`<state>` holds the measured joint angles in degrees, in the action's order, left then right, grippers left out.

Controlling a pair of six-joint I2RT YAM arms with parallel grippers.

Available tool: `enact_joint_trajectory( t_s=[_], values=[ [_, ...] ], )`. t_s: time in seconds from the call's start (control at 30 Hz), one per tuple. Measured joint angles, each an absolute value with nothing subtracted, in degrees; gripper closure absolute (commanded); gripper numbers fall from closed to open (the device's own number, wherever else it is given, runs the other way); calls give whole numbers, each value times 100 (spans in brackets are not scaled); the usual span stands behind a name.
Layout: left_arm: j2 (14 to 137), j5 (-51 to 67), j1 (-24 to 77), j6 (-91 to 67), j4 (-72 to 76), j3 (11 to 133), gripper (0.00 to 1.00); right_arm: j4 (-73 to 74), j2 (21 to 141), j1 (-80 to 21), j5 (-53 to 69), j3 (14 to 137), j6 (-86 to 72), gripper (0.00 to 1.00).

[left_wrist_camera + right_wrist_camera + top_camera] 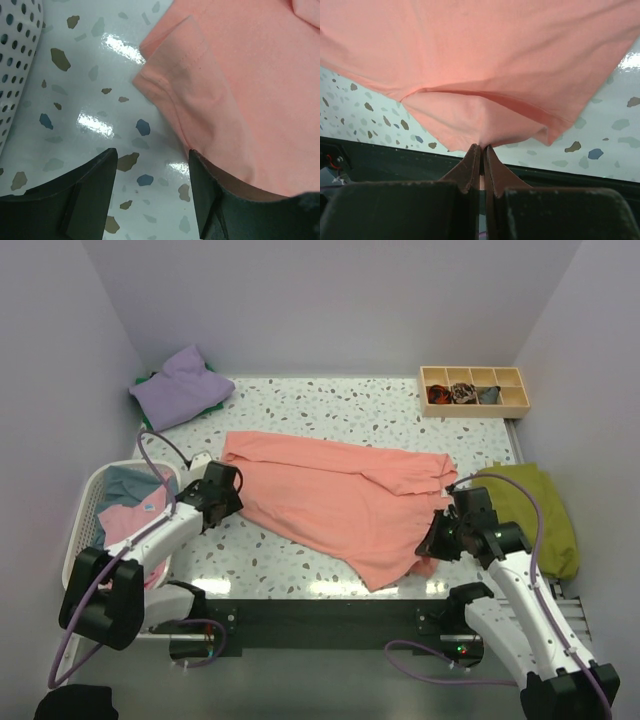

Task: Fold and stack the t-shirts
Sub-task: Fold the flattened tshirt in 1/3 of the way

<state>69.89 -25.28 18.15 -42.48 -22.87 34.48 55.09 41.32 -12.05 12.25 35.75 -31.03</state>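
A large salmon-pink t-shirt (340, 495) lies spread across the middle of the table. My right gripper (436, 538) is shut on its near right edge and lifts the cloth (480, 100) a little. My left gripper (228, 495) is open at the shirt's left side; one finger (215, 200) is at the hem corner, the other stands over bare table. A lavender shirt (180, 387) lies folded at the back left over a green one. An olive-green shirt (535, 508) lies at the right edge. Pink and light blue shirts (128, 502) are in the basket.
A white perforated basket (88, 502) stands at the left, next to my left arm. A wooden compartment tray (474, 391) with small items sits at the back right. The table's near edge with a black rail (320, 615) runs below the shirt.
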Motion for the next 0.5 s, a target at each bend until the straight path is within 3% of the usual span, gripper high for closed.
enact_joint_trajectory(
  t_s=[0.23,0.5],
  values=[
    [7376,-2853,1815,-4434,-1479,3389,41,5269,4147,-1205,1363,3575,-3114,100],
    [7970,-3035,1817,-4565,-760,3155,57,5083,4281,-1205,1431,3575,-3116,100]
  ],
)
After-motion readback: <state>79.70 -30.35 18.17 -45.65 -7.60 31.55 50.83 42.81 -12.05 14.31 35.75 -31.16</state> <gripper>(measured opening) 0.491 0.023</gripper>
